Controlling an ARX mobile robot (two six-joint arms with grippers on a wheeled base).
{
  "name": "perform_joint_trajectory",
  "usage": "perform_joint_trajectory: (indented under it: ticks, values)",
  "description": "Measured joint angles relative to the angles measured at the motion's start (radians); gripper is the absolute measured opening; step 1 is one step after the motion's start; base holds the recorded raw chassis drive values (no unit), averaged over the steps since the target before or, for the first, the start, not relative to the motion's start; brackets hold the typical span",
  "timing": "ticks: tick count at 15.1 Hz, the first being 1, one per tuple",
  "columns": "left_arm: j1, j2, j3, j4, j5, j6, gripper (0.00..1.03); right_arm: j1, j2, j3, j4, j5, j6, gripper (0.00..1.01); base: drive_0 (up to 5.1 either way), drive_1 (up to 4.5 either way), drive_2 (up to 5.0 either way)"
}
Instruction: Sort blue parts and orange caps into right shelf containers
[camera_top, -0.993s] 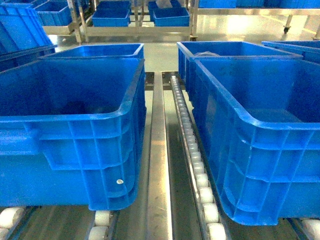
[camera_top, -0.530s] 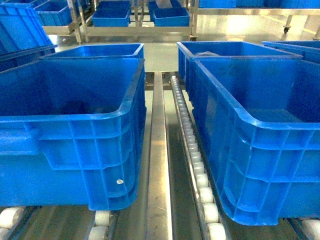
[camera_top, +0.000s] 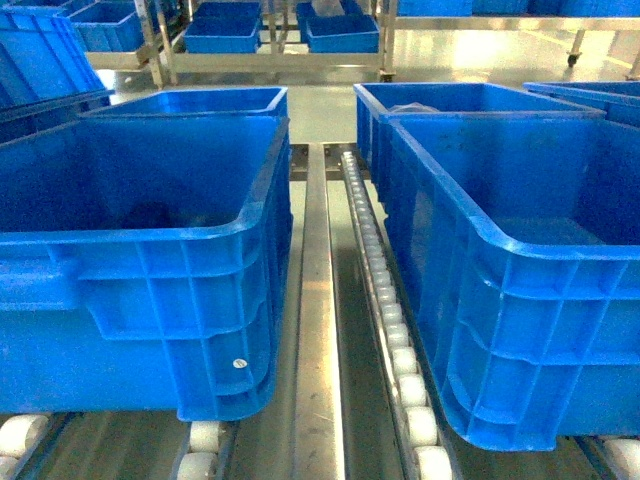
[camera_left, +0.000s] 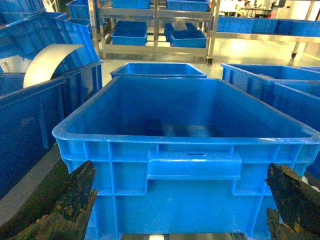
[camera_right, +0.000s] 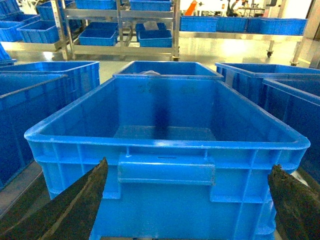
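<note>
Head view: two big blue crates are sitting side by side on a roller conveyor. The left crate (camera_top: 150, 260) is occupying the left lane and the right crate (camera_top: 520, 270) the right lane. A steel rail (camera_top: 318, 330) and a line of white rollers (camera_top: 395, 340) are running between them, so the crates are standing apart, not touching. A second crate (camera_top: 190, 100) is sitting directly behind the left one, and another (camera_top: 460, 100) behind the right one. Racks holding more blue bins (camera_top: 225, 35) are standing across the floor at the back.

Left gripper (camera_left: 185, 210): both fingers (camera_left: 70, 210) are showing at the lower corners of the left wrist view, spread wide with nothing between them, hanging just in front of the left crate's near wall. That crate's inside is looking bare apart from a dark patch on the floor.

Right gripper (camera_right: 190, 210): same pose. Its fingers (camera_right: 75, 210) are spread wide and holding nothing, facing the near wall of the right crate, whose floor is showing only reflections.

Orange caps and blue parts: not showing in any view, so I cannot tell where they are lying.
</note>
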Motion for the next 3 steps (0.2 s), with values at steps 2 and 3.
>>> perform_joint_trajectory:
  ticks: [2,3]
  values:
    - [0.0,0.0,0.0,0.0,0.0,0.0,0.98,0.0,0.0,0.0,0.0,0.0,0.0,0.98,0.0,0.0,0.0]
    - [0.0,0.0,0.0,0.0,0.0,0.0,0.98,0.0,0.0,0.0,0.0,0.0,0.0,0.98,0.0,0.0,0.0]
